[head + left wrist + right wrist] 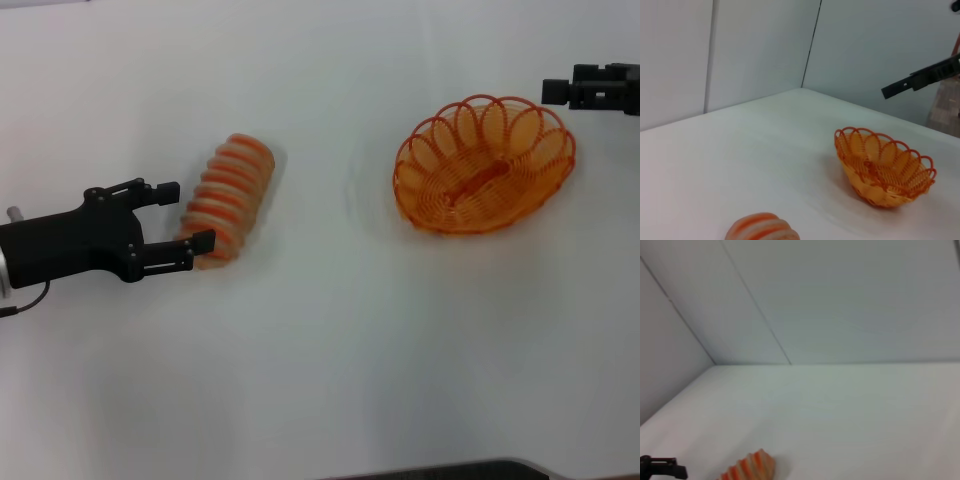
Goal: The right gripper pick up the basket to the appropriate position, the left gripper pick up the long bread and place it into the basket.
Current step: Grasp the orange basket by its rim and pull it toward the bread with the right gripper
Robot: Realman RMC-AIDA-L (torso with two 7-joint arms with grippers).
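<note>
The long bread, pale tan with orange stripes, lies on the white table at the left. My left gripper is open at the bread's near end, one finger beside it and the other against its tip. The orange wire basket stands empty on the table at the right. My right gripper hangs just beyond the basket's far right rim, apart from it. The left wrist view shows the basket, the bread's end and the right gripper. The right wrist view shows the bread and the left gripper.
The white table carries only the bread and the basket. Pale walls with a corner seam rise behind the table's far edge. A dark edge shows at the bottom of the head view.
</note>
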